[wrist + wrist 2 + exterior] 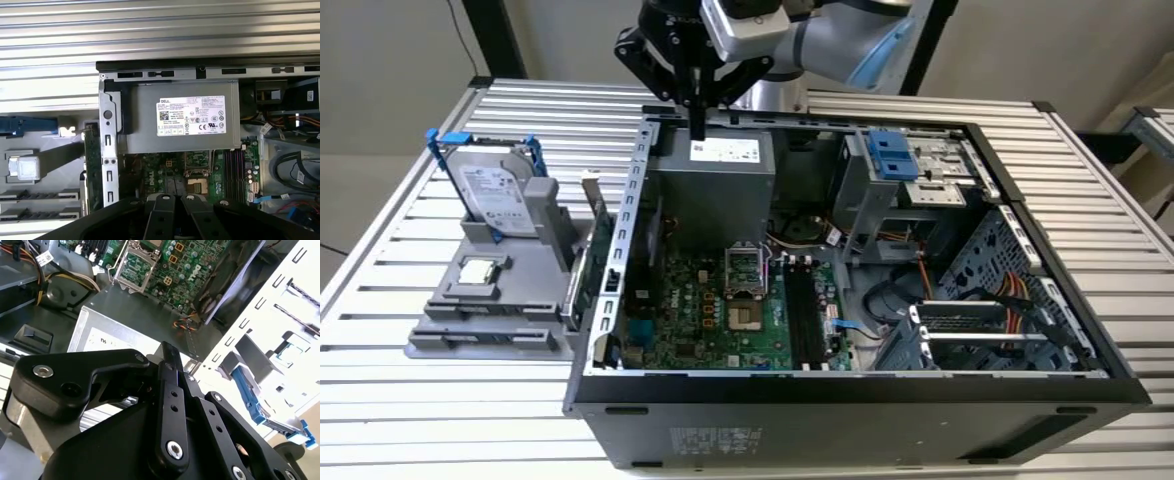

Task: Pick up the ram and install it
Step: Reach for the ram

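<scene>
Exterior view, noted from beside the rig. The slatted metal bench (454, 420) carries an open computer case (854, 415) lying on its side. Just beside the case, toward the exterior view's left, sits a grey parts holder (454, 305).

Inside the case:
- The grey power supply (714, 190) sits at the far end.
- The green motherboard (700, 315) lies nearer the camera.
- The motherboard's long dark memory slots (803, 315) run beside the processor socket (743, 285).

The arm's gripper (699, 128) hangs over the far rim of the case, just above the power supply's labelled top. The jaws look drawn fully together into one narrow dark blade, with nothing between them.

On the holder:
- A silver hard drive (494, 190) in a blue frame stands upright at the back.
- A green card (583, 285) stands on edge between the holder and the case wall.
- The ram (491, 339) appears as a slim dark strip lying lengthwise in the holder's front slot. It is well apart from the gripper and nothing touches it. Its chips cannot be made out.
- A small square silver chip (480, 270) rests flat mid-holder.

First wrist view looks down on the power supply (180, 117).
</scene>
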You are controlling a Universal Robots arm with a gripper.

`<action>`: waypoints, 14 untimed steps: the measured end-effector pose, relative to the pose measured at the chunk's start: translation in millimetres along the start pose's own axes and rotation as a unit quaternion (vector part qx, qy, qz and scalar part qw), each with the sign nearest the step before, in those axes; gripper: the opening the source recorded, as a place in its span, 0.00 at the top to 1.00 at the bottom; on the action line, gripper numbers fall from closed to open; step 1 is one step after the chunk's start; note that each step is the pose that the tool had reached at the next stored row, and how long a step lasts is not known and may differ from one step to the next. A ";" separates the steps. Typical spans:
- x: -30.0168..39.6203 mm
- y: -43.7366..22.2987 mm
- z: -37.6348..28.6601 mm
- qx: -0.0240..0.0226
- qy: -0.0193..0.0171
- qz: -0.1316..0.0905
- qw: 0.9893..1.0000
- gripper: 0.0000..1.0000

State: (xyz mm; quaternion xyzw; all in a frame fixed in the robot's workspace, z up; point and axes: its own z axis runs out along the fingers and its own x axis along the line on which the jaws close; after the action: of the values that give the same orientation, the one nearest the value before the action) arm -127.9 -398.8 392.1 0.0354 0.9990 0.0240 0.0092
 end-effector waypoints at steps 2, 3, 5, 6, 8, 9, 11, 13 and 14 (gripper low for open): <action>1.5 -0.1 0.1 0.000 0.000 0.000 1.000 1.00; 2.3 -0.2 0.2 0.000 0.000 0.000 1.000 1.00; 3.7 -0.3 0.3 0.000 0.000 0.000 1.000 1.00; 4.3 -0.3 0.3 0.000 0.000 0.000 1.000 1.00; 5.2 -0.4 0.4 0.000 0.000 0.000 1.000 1.00; 5.6 -0.4 0.4 0.000 0.000 0.000 1.000 1.00; 6.7 -0.5 0.4 0.000 0.000 0.000 1.000 1.00; 8.0 -0.6 0.5 0.000 0.000 0.000 1.000 1.00; 8.6 -0.6 0.4 0.000 0.000 0.000 1.000 1.00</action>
State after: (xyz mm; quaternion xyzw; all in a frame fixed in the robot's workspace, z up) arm -136.5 -398.8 391.4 0.0354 0.9990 0.0240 0.0092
